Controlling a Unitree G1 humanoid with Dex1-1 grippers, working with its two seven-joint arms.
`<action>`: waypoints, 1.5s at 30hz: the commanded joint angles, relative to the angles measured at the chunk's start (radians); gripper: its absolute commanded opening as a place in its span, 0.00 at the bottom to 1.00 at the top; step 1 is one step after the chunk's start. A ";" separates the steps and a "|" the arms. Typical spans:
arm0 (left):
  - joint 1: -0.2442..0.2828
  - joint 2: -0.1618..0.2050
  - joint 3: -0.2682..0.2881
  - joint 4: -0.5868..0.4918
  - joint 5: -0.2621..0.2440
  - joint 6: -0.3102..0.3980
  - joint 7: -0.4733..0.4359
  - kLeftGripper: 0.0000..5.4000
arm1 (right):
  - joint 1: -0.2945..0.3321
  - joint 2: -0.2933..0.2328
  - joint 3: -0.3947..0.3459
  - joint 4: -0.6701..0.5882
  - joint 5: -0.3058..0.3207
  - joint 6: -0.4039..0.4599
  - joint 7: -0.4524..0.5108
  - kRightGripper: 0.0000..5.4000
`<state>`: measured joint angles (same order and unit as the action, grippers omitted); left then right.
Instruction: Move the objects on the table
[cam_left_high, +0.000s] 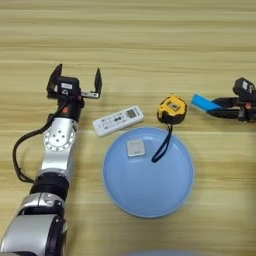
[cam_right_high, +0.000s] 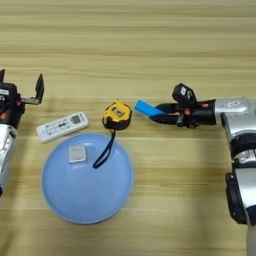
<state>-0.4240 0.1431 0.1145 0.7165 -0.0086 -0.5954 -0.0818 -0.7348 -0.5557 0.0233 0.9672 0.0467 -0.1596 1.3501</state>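
A bright-blue bar (cam_right_high: 145, 108) is held right of centre just above the wooden table (cam_left_high: 150, 40). My right gripper (cam_right_high: 160, 113) reaches in from the right and is shut on the bar's right end. A slim white remote control (cam_left_high: 118, 120) lies slanted just left of centre. My left gripper (cam_left_high: 77, 75) stands open up and to the left of the remote, apart from it, with nothing between its fingers.
A round pale-blue plate (cam_left_high: 150, 195) sits at the front centre with a small grey square tile (cam_left_high: 135, 148) on it. A yellow-and-black tape measure (cam_left_high: 172, 109) stands at the plate's far rim, between remote and bar, its black strap trailing onto the plate.
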 joint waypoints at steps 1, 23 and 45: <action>-0.013 0.006 0.002 0.014 -0.009 0.011 -0.006 1.00 | 0.061 -0.024 -0.019 -0.185 0.053 0.034 0.004 0.26; -0.008 0.014 0.007 0.013 -0.011 0.001 -0.022 1.00 | 0.492 0.070 0.061 -1.060 0.336 0.279 -0.147 0.26; 0.073 0.032 0.011 -0.205 -0.233 0.022 -0.290 1.00 | 0.508 0.215 0.195 -0.948 0.285 0.236 -0.263 0.26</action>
<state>-0.3897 0.1679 0.1386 0.6180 -0.1518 -0.6045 -0.2726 -0.2194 -0.3428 0.2093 0.0329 0.3414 0.0758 1.0963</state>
